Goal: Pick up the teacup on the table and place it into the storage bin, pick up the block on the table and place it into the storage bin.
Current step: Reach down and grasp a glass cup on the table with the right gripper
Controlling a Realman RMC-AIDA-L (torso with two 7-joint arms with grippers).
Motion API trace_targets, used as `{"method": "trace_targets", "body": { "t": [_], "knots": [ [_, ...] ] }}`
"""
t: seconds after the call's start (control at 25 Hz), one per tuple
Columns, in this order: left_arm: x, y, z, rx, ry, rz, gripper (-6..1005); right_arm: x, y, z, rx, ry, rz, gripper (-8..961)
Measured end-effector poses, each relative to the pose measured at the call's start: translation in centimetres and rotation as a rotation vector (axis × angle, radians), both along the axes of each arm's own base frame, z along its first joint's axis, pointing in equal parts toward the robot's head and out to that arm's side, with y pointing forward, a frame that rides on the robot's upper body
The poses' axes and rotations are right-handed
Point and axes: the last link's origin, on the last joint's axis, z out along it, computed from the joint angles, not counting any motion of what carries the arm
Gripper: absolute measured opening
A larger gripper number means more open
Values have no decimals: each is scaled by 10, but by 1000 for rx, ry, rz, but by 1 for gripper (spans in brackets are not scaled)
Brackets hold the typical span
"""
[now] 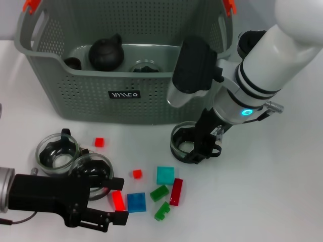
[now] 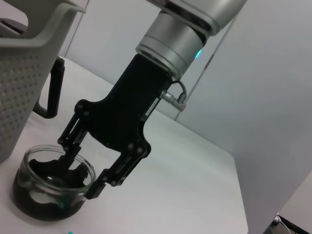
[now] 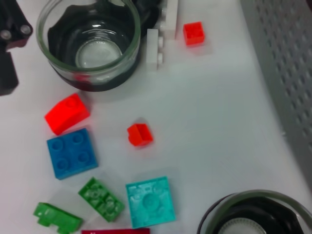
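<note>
Reaching down just in front of the storage bin [image 1: 126, 65], the right gripper [image 1: 198, 147] is seen with its jaws spread over a glass teacup [image 1: 182, 138] on the white table [image 1: 282, 191], one finger inside the rim and one outside, not yet closed on it. The cup stands directly beneath the gripper, near the bin's front wall. The left gripper [image 1: 103, 201] is held open near the table's near edge, beside the red block [image 1: 117, 200].

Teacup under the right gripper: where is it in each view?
Head view: teacup at centre right, in front of the storage bin, right gripper at its rim.
Left wrist view: lower left, beside the bin wall.
Right wrist view: bottom right corner.
Shared landmark: the bin's perforated wall.
</note>
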Motion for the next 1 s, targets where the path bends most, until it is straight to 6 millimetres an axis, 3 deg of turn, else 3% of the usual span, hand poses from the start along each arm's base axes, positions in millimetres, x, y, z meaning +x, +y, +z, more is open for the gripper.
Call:
{"method": "trace_targets", "body": {
  "t": [0.48,1.0],
  "knots": [
    [1,0,-1,-1,-6,2,904,7,-3,-12,-2,-24,28,546],
    [0,0,-2,1,-6,4,904,10,-7,-15,-21,-45,34,478]
  ]
}}
